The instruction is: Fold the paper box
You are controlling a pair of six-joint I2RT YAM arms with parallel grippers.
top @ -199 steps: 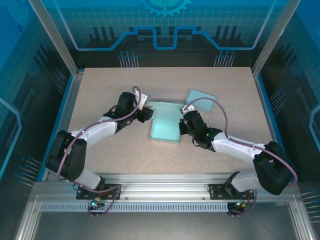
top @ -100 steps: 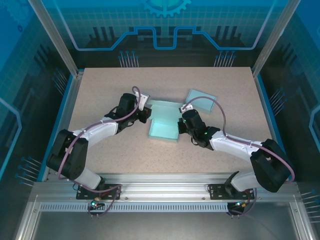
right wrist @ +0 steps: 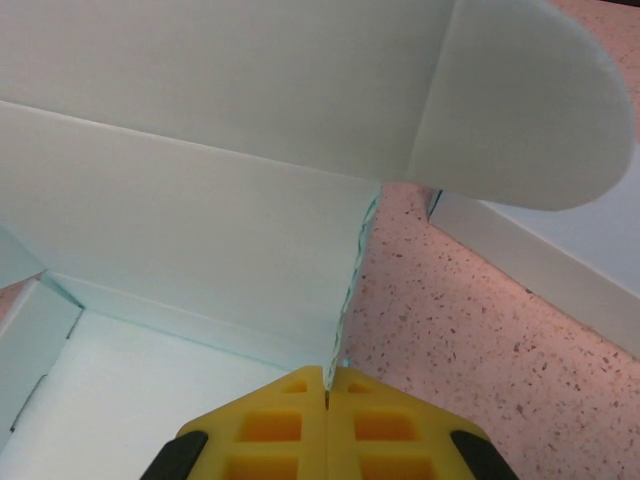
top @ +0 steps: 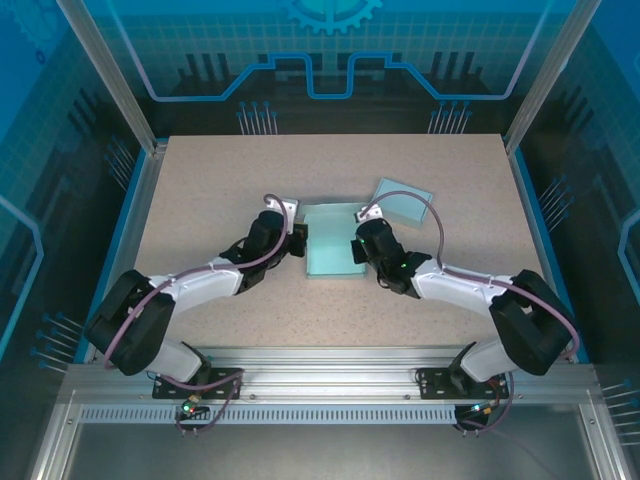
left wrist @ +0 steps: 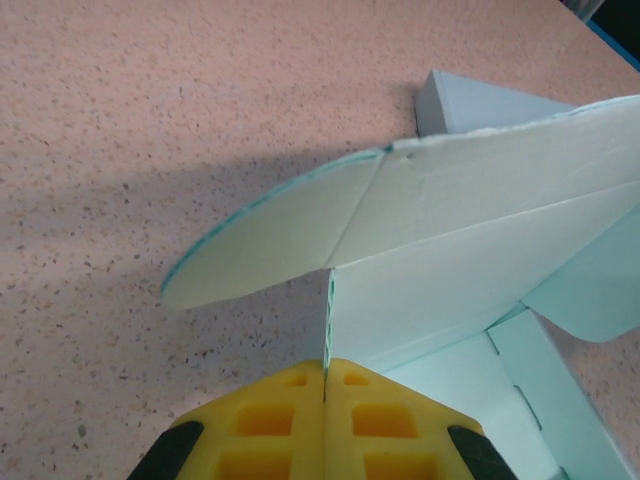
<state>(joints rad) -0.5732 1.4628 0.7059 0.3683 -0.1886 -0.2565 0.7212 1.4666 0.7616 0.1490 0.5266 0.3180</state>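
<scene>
One other box lies near paper box.

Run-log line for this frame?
left claw: shut on paper box lid left edge | right claw: shut on its right edge | second box: far right, apart

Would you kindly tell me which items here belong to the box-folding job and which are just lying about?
Job:
paper box
left jaws and right jaws, each shut on a side edge of its lid

Lying about:
second pale box, set apart at the far right
</scene>
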